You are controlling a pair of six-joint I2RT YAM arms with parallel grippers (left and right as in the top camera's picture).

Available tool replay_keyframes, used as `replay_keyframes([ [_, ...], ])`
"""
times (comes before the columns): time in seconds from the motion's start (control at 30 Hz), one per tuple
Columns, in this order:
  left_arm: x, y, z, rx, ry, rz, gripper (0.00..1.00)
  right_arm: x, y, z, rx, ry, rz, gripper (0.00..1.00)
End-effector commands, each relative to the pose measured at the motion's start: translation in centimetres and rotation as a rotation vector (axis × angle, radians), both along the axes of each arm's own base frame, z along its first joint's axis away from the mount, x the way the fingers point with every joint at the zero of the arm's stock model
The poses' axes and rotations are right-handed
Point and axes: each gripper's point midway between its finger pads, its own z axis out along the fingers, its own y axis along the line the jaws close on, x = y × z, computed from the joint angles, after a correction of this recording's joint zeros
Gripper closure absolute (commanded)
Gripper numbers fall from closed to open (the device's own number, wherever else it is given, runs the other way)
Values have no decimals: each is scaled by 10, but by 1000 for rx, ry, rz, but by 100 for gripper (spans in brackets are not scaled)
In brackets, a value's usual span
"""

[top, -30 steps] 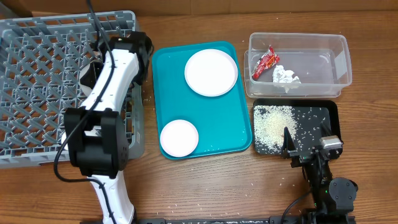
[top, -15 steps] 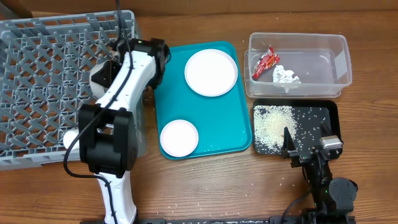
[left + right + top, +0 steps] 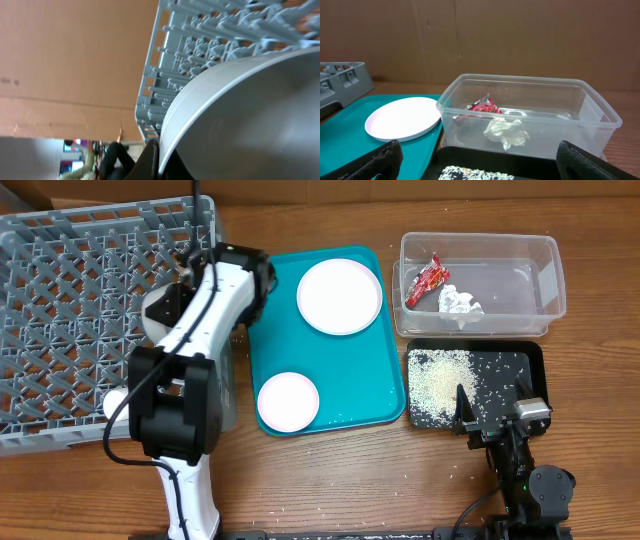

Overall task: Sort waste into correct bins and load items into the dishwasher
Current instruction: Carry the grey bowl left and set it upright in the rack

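Wooden tabletop (image 3: 330,480) carries a grey dish rack (image 3: 70,310) at upper left and a teal tray (image 3: 350,380) in the middle, with two plates (image 3: 340,296) on it. Over the rack's right edge, the left gripper (image 3: 159,160) is clamped tight on the rim of a white bowl (image 3: 240,115). At lower right, the right gripper (image 3: 492,415) gapes wide and empty over the near edge of the black tray (image 3: 543,370) of rice (image 3: 445,380). A red wrapper (image 3: 428,278) and a tissue (image 3: 460,302) lie in the clear tub (image 3: 553,275).
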Motion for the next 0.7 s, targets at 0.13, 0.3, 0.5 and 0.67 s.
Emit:
replay_keyframes([
  [0.13, -4, 24, 1, -19, -84, 82, 96, 0, -2, -2, -1, -5, -8, 0],
  [0.3, 0, 21, -2, -37, -97, 75, 96, 0, -2, -2, -1, -5, -8, 0],
  [0.5, 0, 0, -16, -124, -86, 66, 96, 0, -2, -2, -1, -5, -8, 0],
  [0.67, -1, -19, -25, -183, -80, 51, 88, 0, -2, -2, -1, -5, -8, 0],
])
